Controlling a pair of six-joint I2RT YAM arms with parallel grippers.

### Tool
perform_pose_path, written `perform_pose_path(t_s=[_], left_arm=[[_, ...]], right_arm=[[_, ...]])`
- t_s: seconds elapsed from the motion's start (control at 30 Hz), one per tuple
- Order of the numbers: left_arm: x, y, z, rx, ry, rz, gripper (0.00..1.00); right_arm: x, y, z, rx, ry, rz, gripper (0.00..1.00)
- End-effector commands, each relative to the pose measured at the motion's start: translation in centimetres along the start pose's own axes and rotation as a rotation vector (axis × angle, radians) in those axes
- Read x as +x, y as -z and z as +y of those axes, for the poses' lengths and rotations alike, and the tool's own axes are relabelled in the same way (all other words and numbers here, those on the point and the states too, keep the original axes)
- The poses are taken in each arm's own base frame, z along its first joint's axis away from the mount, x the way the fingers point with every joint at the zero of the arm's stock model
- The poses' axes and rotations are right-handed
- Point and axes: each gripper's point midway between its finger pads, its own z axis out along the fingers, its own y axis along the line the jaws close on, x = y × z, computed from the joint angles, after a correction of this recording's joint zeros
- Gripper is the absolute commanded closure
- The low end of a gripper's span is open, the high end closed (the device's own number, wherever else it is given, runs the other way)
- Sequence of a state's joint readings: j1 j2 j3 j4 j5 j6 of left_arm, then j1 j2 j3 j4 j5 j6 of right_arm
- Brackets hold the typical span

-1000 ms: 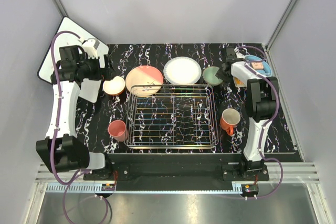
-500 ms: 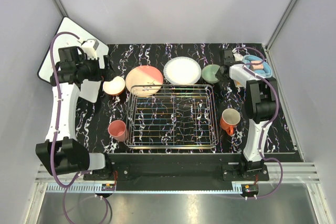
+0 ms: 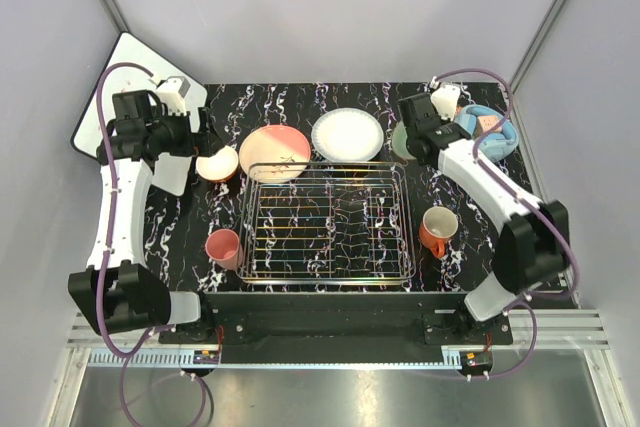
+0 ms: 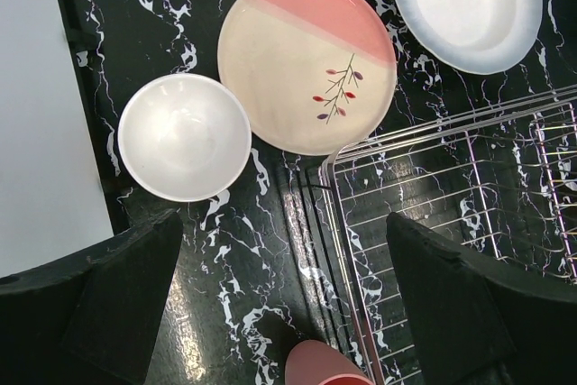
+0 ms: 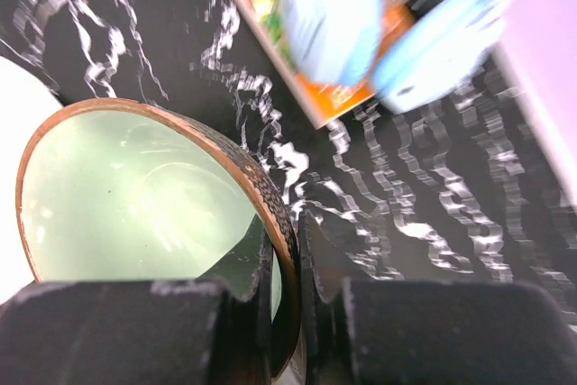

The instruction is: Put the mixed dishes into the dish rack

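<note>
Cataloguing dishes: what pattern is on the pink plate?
Pink plate: cream, pink segment on one side, small sprig motif. Best in left wrist view.

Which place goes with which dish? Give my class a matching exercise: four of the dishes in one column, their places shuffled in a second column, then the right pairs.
Dishes
1. small pink cup
2. orange handled mug
3. mint-green bowl
4. white plate

Places
a. rim pinched between the fingers of the right gripper
b. standing to the left of the dish rack
c. lying beyond the far edge of the dish rack
d. standing to the right of the dish rack

Pairs: 1-b, 2-d, 3-a, 4-c
</note>
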State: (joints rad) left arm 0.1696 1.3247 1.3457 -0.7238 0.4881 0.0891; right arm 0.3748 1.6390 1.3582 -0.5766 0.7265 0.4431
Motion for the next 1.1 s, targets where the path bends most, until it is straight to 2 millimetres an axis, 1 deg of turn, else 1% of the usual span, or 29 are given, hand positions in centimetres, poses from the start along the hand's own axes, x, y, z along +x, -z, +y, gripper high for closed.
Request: perform_pose_path(t_s=[0.0, 0.03, 0.07, 0.1, 0.17, 0.2, 0.27, 0.3, 0.33, 0.4, 0.5, 0.6, 0.7, 0.83, 0.87, 0.93, 0.97, 1.0, 1.07], left_arm=[[-0.9, 0.3, -0.6, 0.031, -0.026, -0.047, 0.01], [-0.8, 0.3, -0.6, 0.034, -0.026, -0.048, 0.01], [-0.6, 0.1, -0.7, 0.043, -0.027, -0.043, 0.01], [-0.4, 0.0, -0.7, 0.047, -0.024, -0.038, 0.01], [-0.2, -0.1, -0.7, 0.050, -0.019, -0.032, 0.01], [-0.3, -0.1, -0.7, 0.051, -0.022, -0.034, 0.01], [-0.3, -0.1, -0.7, 0.051, -0.015, -0.033, 0.01], [-0.3, -0.1, -0.7, 0.051, -0.014, -0.034, 0.01], [-0.4, 0.0, -0.8, 0.050, -0.013, -0.038, 0.01], [-0.3, 0.1, -0.9, 0.049, -0.015, -0.039, 0.01], [-0.2, 0.3, -0.7, 0.039, -0.027, -0.041, 0.01], [0.0, 0.3, -0.6, 0.031, -0.035, -0.041, 0.01], [0.1, 0.4, -0.6, 0.027, -0.039, -0.042, 0.01], [0.2, 0.3, -0.5, 0.026, -0.036, -0.040, 0.01], [0.2, 0.3, -0.5, 0.025, -0.036, -0.038, 0.01], [0.2, 0.2, -0.5, 0.027, -0.036, -0.038, 0.01], [0.3, 0.3, -0.5, 0.025, -0.036, -0.038, 0.01], [0.3, 0.2, -0.5, 0.025, -0.038, -0.038, 0.01], [0.3, 0.3, -0.4, 0.022, -0.042, -0.039, 0.01]], right_arm=[[-3.9, 6.3, -4.1, 0.144, 0.036, -0.215, 1.00], [-3.6, 7.3, -4.8, 0.156, 0.059, -0.231, 1.00], [-3.6, 8.7, -4.5, 0.159, 0.087, -0.266, 1.00], [-2.9, 9.1, -4.8, 0.169, 0.128, -0.268, 1.00], [-2.6, 10.3, -5.1, 0.176, 0.153, -0.290, 1.00], [-1.9, 10.8, -5.0, 0.176, 0.184, -0.288, 1.00], [-1.3, 10.9, -4.9, 0.195, 0.227, -0.285, 1.00], [-0.5, 11.0, -5.0, 0.205, 0.263, -0.271, 1.00], [0.0, 10.8, -4.7, 0.220, 0.295, -0.259, 1.00], [0.5, 10.7, -4.7, 0.248, 0.332, -0.248, 1.00], [1.9, 10.0, -3.4, 0.264, 0.390, -0.224, 1.00], [3.0, 9.9, -2.0, 0.250, 0.429, -0.213, 1.00], [3.7, 10.3, -0.5, 0.239, 0.477, -0.231, 1.00], [4.0, 11.1, 1.1, 0.244, 0.532, -0.264, 1.00], [4.1, 11.6, 1.6, 0.239, 0.537, -0.286, 1.00], [4.4, 11.8, 2.2, 0.249, 0.574, -0.291, 1.00], [4.6, 11.8, 2.4, 0.250, 0.562, -0.292, 1.00], [4.9, 11.8, 2.5, 0.263, 0.595, -0.282, 1.00], [5.4, 11.6, 2.7, 0.276, 0.583, -0.280, 1.00]])
